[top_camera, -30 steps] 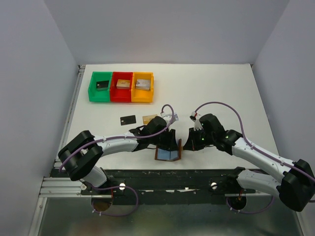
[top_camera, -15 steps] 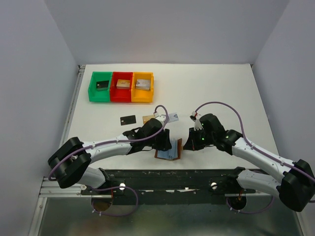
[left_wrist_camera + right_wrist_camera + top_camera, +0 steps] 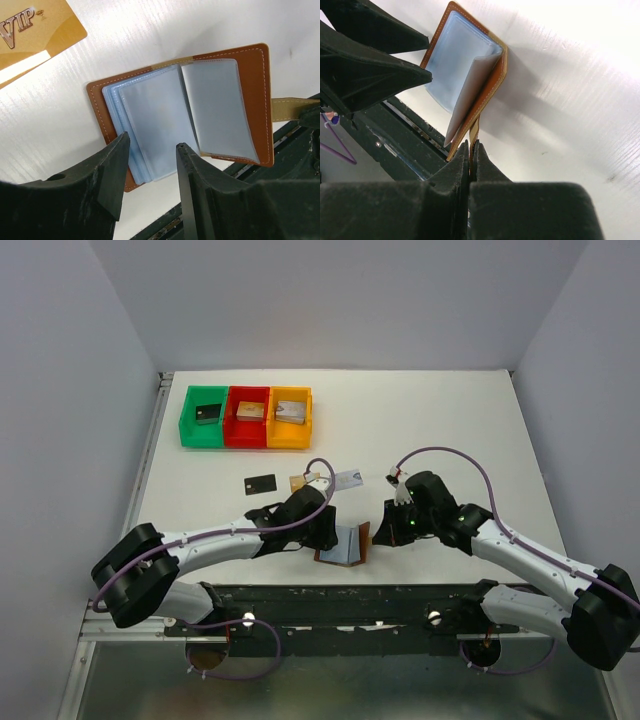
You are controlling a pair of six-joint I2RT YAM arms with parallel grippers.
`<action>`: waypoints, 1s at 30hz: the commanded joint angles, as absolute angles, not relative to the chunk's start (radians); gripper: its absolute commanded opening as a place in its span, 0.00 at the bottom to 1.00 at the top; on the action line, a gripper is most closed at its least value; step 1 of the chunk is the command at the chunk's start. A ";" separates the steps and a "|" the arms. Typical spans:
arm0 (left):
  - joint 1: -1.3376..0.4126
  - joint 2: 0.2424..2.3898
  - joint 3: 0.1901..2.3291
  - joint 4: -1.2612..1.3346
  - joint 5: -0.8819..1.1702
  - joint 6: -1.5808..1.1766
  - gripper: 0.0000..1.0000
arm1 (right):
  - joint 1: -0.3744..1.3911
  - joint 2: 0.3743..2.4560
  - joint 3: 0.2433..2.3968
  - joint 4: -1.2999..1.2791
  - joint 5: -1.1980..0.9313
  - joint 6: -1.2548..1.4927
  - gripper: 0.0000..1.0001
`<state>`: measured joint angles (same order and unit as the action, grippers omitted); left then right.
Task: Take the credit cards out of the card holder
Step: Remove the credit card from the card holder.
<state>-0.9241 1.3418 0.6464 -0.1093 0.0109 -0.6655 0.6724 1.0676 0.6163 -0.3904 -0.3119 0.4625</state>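
Observation:
The card holder (image 3: 345, 543) is a brown leather bifold with pale blue pockets, lying open near the table's front edge. In the left wrist view (image 3: 180, 110) its clear sleeves fan open and no card shows in them. My right gripper (image 3: 471, 147) is shut on the holder's brown tab strap (image 3: 474, 131) and props the right cover up; it also shows in the top view (image 3: 385, 531). My left gripper (image 3: 152, 145) is open and empty, just left of and above the holder (image 3: 322, 530). A black card (image 3: 260, 483), a gold card (image 3: 303, 481) and a silvery card (image 3: 348, 478) lie on the table behind it.
Green (image 3: 204, 416), red (image 3: 248, 416) and orange (image 3: 290, 418) bins stand in a row at the back left, each holding a small block. The gold card marked VIP (image 3: 30, 35) lies close behind the left gripper. The table's dark front rail (image 3: 350, 595) runs just below the holder.
My left gripper has pulled back left off the card holder. The holder's left side has dropped flatter. The silvery card behind it has come into view. The right gripper has not moved.

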 commanded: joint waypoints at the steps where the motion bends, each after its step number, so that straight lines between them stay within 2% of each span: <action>1: -0.922 1.351 0.655 -0.095 0.029 -0.649 0.54 | 0.669 1.052 0.641 -0.399 -0.319 0.457 0.00; 30: -0.923 1.471 0.695 -0.005 0.155 -0.675 0.56 | 0.663 1.077 0.584 -0.357 -0.308 0.460 0.00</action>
